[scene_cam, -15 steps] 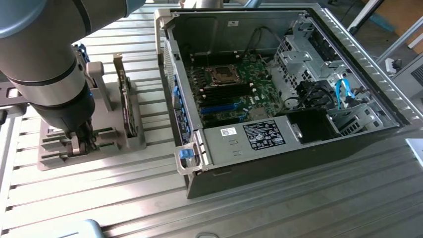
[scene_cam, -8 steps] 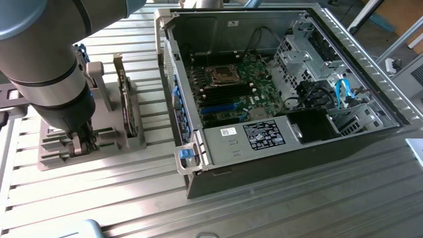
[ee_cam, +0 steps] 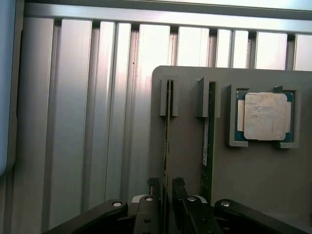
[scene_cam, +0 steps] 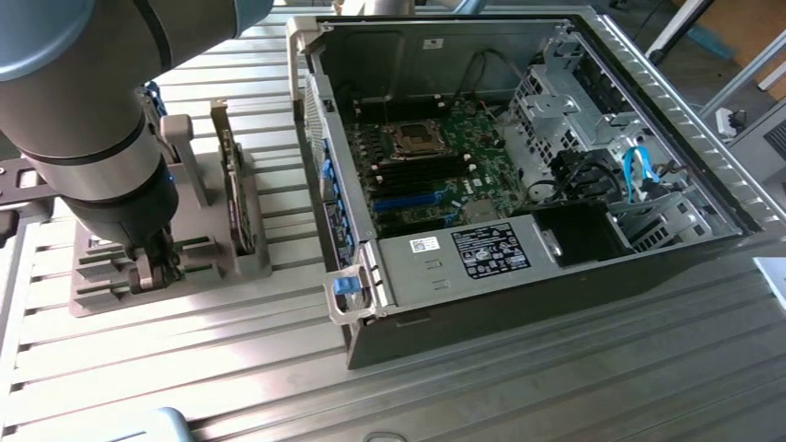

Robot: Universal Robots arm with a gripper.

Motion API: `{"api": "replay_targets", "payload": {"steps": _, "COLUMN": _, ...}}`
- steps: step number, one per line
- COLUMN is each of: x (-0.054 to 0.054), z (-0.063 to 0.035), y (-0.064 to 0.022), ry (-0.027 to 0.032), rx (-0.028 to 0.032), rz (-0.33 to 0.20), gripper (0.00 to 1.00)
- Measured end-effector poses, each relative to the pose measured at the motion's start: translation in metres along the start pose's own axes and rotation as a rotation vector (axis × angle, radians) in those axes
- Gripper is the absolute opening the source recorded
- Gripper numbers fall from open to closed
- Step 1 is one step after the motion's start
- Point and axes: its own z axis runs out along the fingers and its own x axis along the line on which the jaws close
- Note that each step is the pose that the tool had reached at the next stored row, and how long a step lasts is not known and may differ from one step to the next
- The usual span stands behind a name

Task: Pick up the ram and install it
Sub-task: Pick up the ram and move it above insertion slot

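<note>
End effector (ee_cam: 165, 184) at ram (ee_cam: 167, 127), edge-up in grey holder (ee_cam: 187, 146), processor chip (ee_cam: 264, 116) nearby

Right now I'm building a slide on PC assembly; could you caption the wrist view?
Hand at the ram standing edge-on in a grey holder, with a second stick and a processor chip alongside.

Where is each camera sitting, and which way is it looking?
Exterior view: sits high off the arm, looking down at the open computer case and gray holder on the ribbed table; the arm and claw show.
Wrist view: rides the wrist, looking down past the claw at the ram and processor chip in the gray holder.
Both share the claw, gray holder and ribbed table.
</note>
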Motion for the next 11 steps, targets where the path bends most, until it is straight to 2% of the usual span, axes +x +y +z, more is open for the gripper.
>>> {"api": "replay_targets", "payload": {"steps": 8, "x": -0.0013, "z": 0.0002, "y": -0.0001, "ry": 0.0, "rx": 0.0, "rz": 0.0, "gripper": 0.25}}
{"api": "replay_targets", "payload": {"steps": 11, "x": -0.0014, "z": 0.0037, "y": -0.0002, "ry": 0.0005, "rx": 0.0, "rz": 0.0, "gripper": 0.25}}
